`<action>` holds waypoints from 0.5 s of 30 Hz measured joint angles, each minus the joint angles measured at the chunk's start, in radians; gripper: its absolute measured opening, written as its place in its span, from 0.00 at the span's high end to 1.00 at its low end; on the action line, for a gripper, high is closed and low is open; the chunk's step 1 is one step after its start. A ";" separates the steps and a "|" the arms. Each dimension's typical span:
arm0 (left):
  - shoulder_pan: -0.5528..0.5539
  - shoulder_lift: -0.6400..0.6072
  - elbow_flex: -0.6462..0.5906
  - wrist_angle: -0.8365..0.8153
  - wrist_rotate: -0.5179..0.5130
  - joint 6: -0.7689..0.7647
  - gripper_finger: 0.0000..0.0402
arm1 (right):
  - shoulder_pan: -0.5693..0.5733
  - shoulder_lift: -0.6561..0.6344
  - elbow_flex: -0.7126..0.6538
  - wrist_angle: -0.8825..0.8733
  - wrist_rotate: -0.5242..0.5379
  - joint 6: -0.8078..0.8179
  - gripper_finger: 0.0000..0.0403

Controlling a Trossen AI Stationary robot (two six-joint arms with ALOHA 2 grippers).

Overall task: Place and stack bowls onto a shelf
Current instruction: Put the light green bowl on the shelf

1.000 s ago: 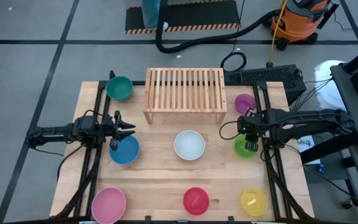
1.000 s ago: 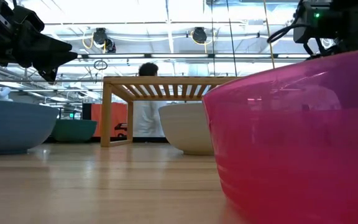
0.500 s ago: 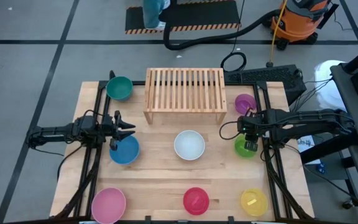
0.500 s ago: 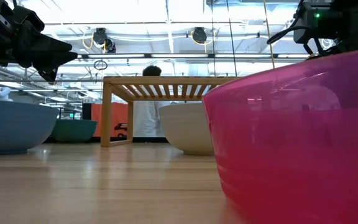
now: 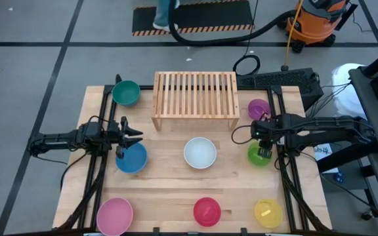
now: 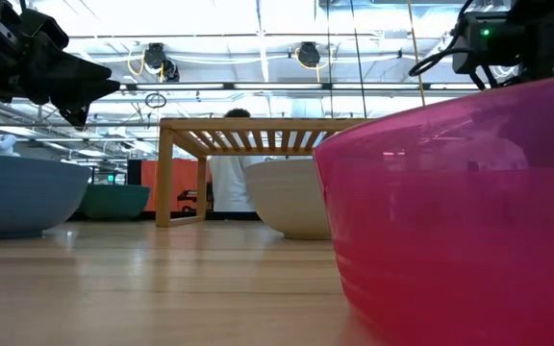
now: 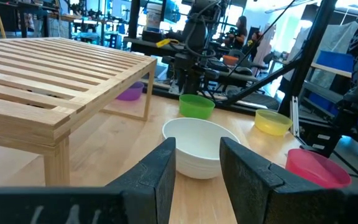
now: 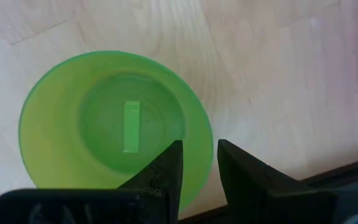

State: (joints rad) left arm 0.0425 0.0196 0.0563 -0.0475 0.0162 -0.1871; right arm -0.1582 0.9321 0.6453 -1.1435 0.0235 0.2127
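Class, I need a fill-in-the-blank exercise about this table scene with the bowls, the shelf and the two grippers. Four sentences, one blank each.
1. The right gripper hangs over the ____ bowl.
2. The bowl nearest the left gripper is ____.
3. The number of bowls on the shelf is ____.
4. Between the pink bowl and the yellow bowl sits the ____ one.

Missing words: green, blue, zero, red

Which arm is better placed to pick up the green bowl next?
The right. Its gripper hangs directly over the green bowl, fingers open, one above the rim. The left gripper sits across the table by the blue bowl.

Pink bowl (image 5: 115,216) cut off by the high view's edge.
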 joint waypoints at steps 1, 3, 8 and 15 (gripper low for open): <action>0.000 0.000 0.000 0.000 0.000 0.000 0.67 | -0.003 0.000 0.000 0.000 0.000 0.000 0.77; 0.000 0.000 0.000 0.000 0.000 0.000 0.67 | -0.010 0.000 0.000 0.000 0.000 0.000 0.77; 0.000 0.000 0.000 0.000 0.000 0.000 0.67 | -0.032 0.002 0.000 0.000 -0.001 0.000 0.77; 0.000 0.000 0.000 0.000 0.000 0.000 0.67 | -0.058 0.051 0.000 0.044 -0.048 0.000 0.77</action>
State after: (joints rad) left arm 0.0425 0.0193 0.0563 -0.0479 0.0162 -0.1871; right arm -0.2158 0.9834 0.6449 -1.0995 -0.0242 0.2124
